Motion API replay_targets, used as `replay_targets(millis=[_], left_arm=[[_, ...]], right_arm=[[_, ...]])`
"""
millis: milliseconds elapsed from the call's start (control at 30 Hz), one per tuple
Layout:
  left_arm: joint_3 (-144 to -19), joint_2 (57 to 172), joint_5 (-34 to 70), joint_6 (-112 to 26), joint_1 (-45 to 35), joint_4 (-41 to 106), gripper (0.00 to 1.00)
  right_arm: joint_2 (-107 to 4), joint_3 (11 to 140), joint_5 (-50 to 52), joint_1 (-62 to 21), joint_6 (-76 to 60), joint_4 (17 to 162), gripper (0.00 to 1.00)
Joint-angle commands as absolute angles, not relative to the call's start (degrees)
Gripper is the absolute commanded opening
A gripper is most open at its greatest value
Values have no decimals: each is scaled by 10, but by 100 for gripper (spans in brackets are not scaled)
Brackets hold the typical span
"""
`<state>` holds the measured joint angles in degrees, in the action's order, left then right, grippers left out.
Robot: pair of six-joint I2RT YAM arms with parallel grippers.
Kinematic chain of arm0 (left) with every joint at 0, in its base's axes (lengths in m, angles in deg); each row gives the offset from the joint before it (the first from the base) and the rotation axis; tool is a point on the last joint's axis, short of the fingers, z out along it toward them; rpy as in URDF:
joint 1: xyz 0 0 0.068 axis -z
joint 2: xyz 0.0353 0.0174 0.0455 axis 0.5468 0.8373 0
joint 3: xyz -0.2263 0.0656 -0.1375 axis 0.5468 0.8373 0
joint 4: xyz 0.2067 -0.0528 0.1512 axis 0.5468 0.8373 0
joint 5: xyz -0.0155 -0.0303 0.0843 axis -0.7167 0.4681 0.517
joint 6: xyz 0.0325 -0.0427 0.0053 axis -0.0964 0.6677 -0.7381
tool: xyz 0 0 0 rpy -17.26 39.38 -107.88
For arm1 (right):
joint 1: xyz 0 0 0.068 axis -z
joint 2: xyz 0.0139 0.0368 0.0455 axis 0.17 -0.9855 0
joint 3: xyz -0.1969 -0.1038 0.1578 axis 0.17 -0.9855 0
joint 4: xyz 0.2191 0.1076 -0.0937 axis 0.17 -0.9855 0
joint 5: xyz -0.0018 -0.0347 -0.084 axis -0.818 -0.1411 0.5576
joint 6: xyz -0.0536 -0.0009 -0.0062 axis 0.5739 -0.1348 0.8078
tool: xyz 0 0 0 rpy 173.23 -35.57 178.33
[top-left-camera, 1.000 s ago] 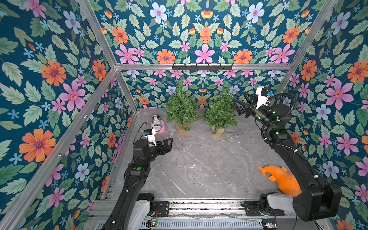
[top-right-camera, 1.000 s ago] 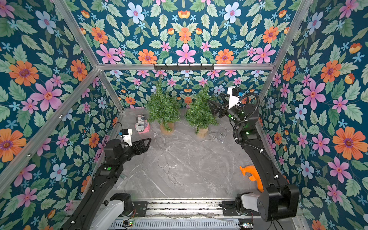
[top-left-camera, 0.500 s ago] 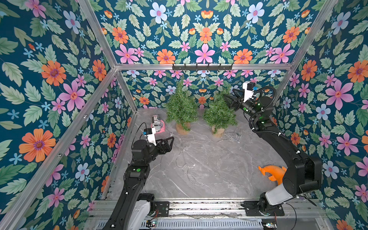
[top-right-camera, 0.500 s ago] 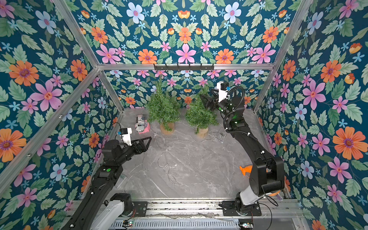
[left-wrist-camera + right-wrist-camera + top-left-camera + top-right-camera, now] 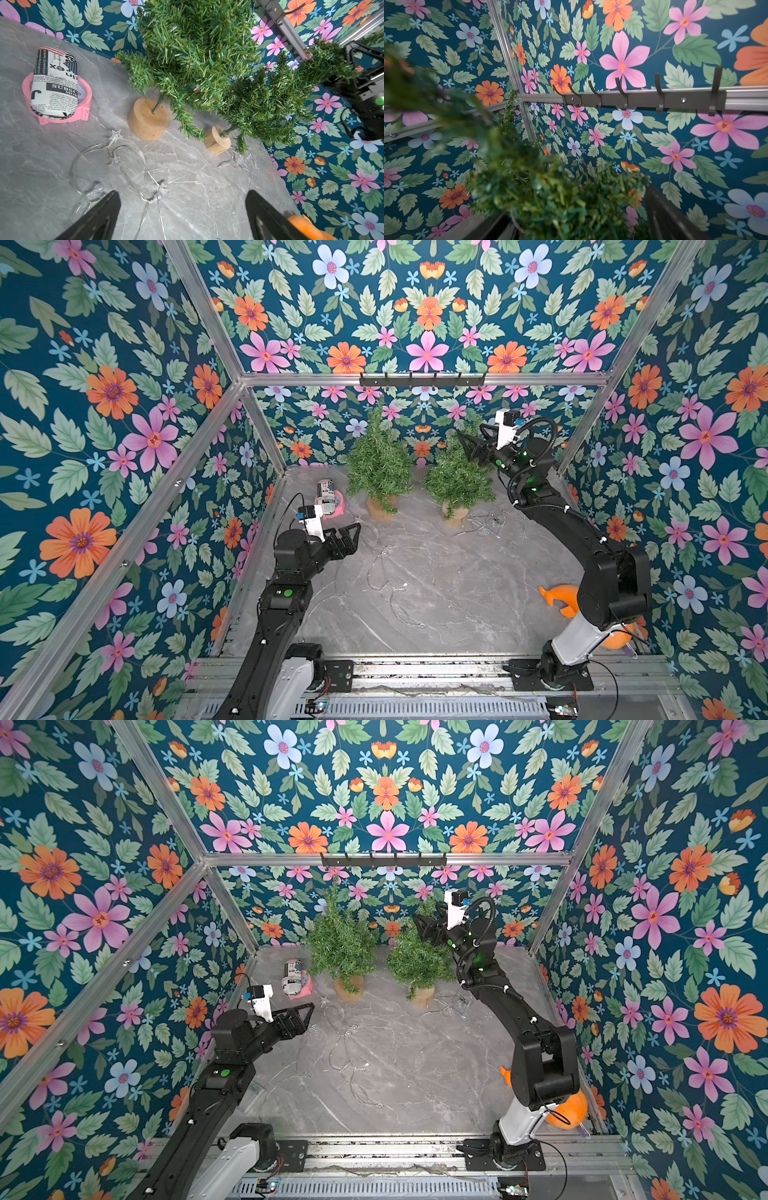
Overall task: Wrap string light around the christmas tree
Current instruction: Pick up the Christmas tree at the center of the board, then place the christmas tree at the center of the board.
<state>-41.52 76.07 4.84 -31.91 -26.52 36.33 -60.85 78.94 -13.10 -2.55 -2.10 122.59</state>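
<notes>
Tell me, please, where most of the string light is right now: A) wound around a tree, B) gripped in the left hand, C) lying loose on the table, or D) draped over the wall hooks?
C: the string light lies in loose loops on the table, while the left hand stands open and empty.

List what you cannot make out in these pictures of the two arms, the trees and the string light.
The orange toy: both top views, mostly hidden behind the right arm.
The string light by the tree nearer that arm: top views, too thin to trace.
The pink clock: left wrist view, face covered by a printed case.
The right gripper: right wrist view, blurred branches hide whether it touches the tree.
</notes>
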Motion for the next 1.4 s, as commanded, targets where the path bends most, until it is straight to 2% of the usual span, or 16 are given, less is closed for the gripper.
replay_targets(millis=[0,233,367,500,700,1000,1367], left_arm=[[-417,762,39,-327,-267,360,96],[-417,754,53,-340,-266,374,95],[-415,750,63,-336,-266,372,95],[-417,750,69,-333,-266,374,94],[-417,742,87,-347,-266,378,94],[-419,742,101,-357,-266,390,94],[-421,748,101,-355,-267,385,94]], right_arm=[[-615,805,-129,-30,-21,1231,82],[-608,833,-130,-43,0,1196,49],[-595,849,-124,-56,20,1177,20],[-588,883,-114,-81,58,1135,0],[-537,898,-73,-124,114,1111,0],[-424,863,61,-201,206,1025,0],[-292,723,55,-282,176,1029,0]])
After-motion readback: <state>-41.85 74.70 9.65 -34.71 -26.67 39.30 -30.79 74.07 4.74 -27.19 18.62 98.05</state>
